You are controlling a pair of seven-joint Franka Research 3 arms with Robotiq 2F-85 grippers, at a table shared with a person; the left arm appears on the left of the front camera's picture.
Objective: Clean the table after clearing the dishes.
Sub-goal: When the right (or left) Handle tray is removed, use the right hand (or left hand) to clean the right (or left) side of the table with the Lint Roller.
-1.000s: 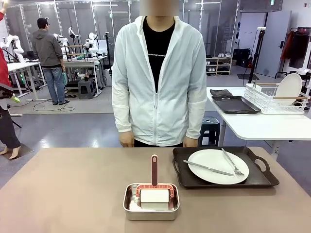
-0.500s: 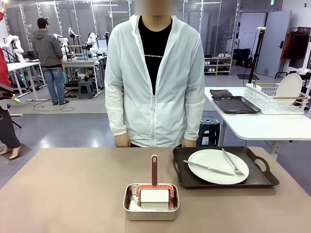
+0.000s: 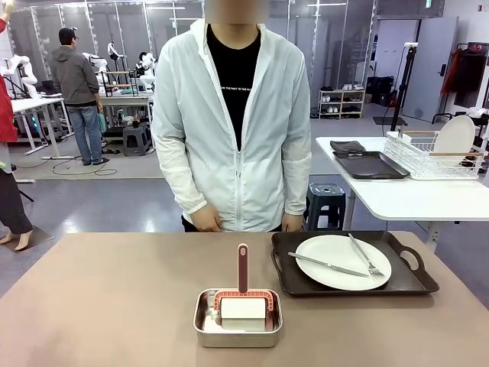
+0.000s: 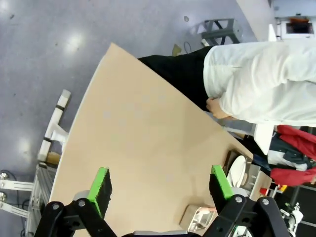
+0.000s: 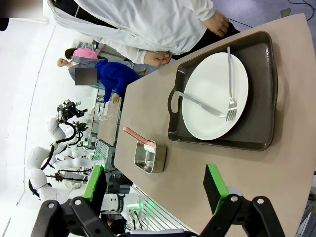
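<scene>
The tan table (image 3: pixel 114 298) carries a dark handled tray (image 3: pixel 405 283) at its right. On the tray lies a white plate (image 3: pixel 325 252) with a knife (image 3: pixel 328 265) and a fork (image 3: pixel 363 256) across it. My right gripper (image 5: pixel 154 190) hangs open high above the table (image 5: pixel 276 173), with the tray (image 5: pixel 256 123) and plate (image 5: pixel 207 79) beyond its fingers. My left gripper (image 4: pixel 160 190) is open too, over bare table top (image 4: pixel 138 148). Nothing sits between either pair of fingers.
A square steel pan (image 3: pixel 237 339) holding a red-handled brush (image 3: pixel 243 267) stands at the front middle. A person in a white jacket (image 3: pixel 229 130) stands at the far edge. At the right, a white side table (image 3: pixel 412 199) bears a wire rack (image 3: pixel 428 157), a plate (image 3: pixel 456 138) and a dark tray (image 3: pixel 370 164).
The person has stepped toward picture left along the far edge, and one hand has come in front of the body. Tray, plate and pan have not moved.
</scene>
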